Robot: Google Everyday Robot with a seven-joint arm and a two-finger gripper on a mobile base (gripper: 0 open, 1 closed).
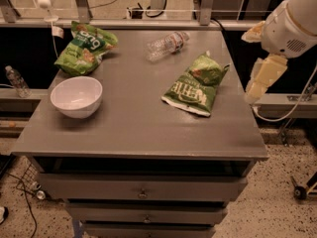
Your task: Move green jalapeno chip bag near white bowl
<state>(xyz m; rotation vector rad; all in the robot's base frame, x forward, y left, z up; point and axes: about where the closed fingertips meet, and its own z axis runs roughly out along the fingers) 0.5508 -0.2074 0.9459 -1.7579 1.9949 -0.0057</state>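
Note:
The green jalapeno chip bag (194, 86), glossy green with white "Kettle" lettering and a white bottom edge, lies flat on the right half of the grey table (138, 128). The white bowl (76, 96) stands upright near the table's left edge, well apart from the bag. My gripper (261, 79), a pale cream piece at the end of the white arm (293, 24), hangs just beyond the table's right edge, to the right of the bag and not touching it.
A second green chip bag with rounded white letters (84, 48) lies at the back left. A clear plastic bottle (167, 44) lies on its side at the back middle. Metal rails and cables run behind the table. Drawers (142, 192) are below the tabletop.

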